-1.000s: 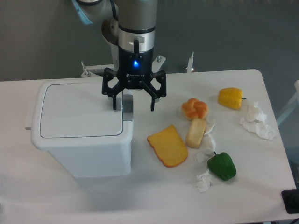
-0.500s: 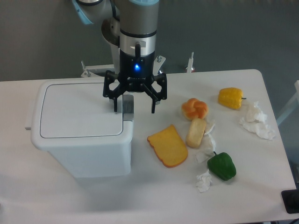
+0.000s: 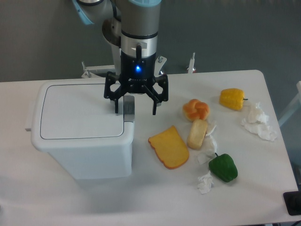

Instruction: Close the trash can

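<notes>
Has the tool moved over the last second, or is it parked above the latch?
It is parked. The tool has stayed in place, judged against the grey latch tab on the trash can, with its fingers open.

A plain grey wall [image 3: 235, 33] fills the back. A white table [image 3: 263, 188] with rounded corners spans the view under even light. Metal clamps [image 3: 192, 63] stand at its far edge.

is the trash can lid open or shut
Shut: the flat lid lies level in the trash can's top rim, no gap showing. The open claw hangs above the latch tab.
</notes>
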